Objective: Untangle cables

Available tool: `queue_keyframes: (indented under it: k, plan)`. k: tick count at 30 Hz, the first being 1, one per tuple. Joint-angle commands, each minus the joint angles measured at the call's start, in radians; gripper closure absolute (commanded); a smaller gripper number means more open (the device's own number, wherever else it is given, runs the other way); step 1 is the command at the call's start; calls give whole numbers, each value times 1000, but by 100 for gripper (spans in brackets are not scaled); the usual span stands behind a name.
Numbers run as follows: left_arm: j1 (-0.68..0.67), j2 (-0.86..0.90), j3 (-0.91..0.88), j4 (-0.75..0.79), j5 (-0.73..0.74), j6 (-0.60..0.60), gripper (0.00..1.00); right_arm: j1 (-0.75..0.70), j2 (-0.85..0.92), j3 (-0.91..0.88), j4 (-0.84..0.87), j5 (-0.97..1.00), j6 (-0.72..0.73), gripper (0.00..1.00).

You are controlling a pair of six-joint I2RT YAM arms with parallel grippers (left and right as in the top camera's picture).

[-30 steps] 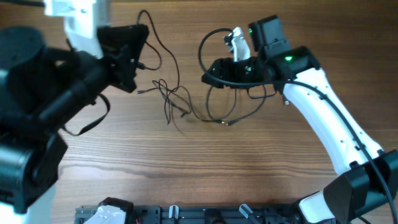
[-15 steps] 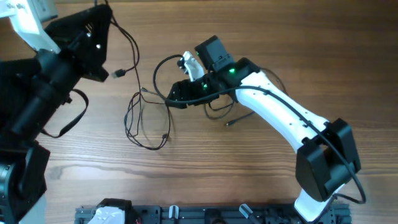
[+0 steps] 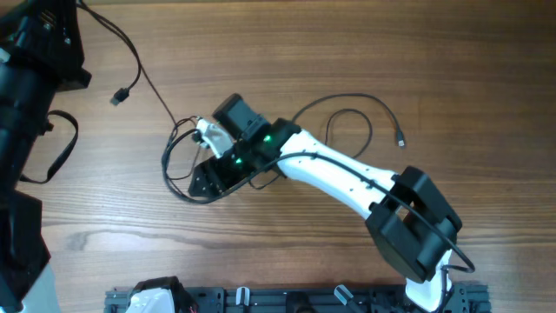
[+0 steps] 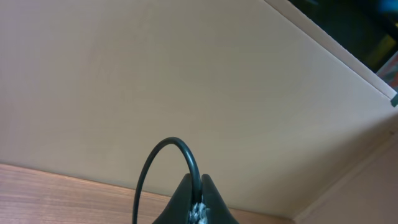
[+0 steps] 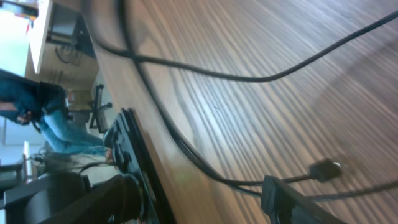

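Cables (image 3: 176, 163): thin black loops lie bunched on the table (image 3: 365, 35), toward 9 o'clock from centre in the overhead view. Right gripper (image 3: 202, 181) is held above the edge of this bunch with loops around it. Its jaws are parted. The right wrist view shows strands crossing the wood grain and a small plug (image 5: 323, 168) just beside the right finger.

Long strand (image 3: 156, 97) leaves the bunch toward 11 o'clock and rises to the left arm in the top corner. A dark plug end (image 3: 117, 96) sits at the strand's 9 o'clock. Left gripper (image 4: 199, 185) is raised off the table, fingertips clenched on this strand, which arcs out from between them.

Separate cable (image 3: 352, 96) curves at 3 o'clock of the bunch, plug tip (image 3: 401, 142) free.
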Motion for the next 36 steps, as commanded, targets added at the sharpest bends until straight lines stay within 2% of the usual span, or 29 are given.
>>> queue_keyframes:
  k: [1,2,4,14,16,20,21,22,23,25,27,29,31,33,36]
  plan:
    - [13,-3,6,14,2,-17,96,57,39,3,67,180,113,28]
    - [13,-3,6,14,1,-17,96,80,53,3,97,283,164,28]
    - [13,-3,6,14,1,-17,95,110,74,3,150,358,181,29]
    - [13,-3,6,33,1,-17,95,175,226,3,353,411,180,32]
    - [13,-2,6,32,-4,-17,95,175,233,3,373,485,180,37]
    - [13,-2,6,33,-59,-16,95,172,233,3,379,534,179,68]
    - [13,-2,6,34,-93,-16,95,170,233,3,355,547,180,83]
    - [13,-2,6,34,-136,-16,95,167,233,3,316,574,187,94]
    - [19,-2,6,35,-191,-16,95,158,232,4,250,626,244,96]
    - [60,-2,6,37,-274,-16,96,118,224,11,91,715,413,96]
    - [130,-2,6,45,-298,-14,96,39,195,15,-40,711,471,96]
    - [214,11,6,48,-298,-13,96,-70,140,17,-179,708,448,96]
    - [266,34,6,58,-299,26,96,-195,76,17,-298,708,347,96]
    - [270,53,6,74,-319,90,96,-273,37,17,-369,708,302,96]
    - [270,89,6,79,-427,112,96,-420,-13,17,-468,705,229,96]
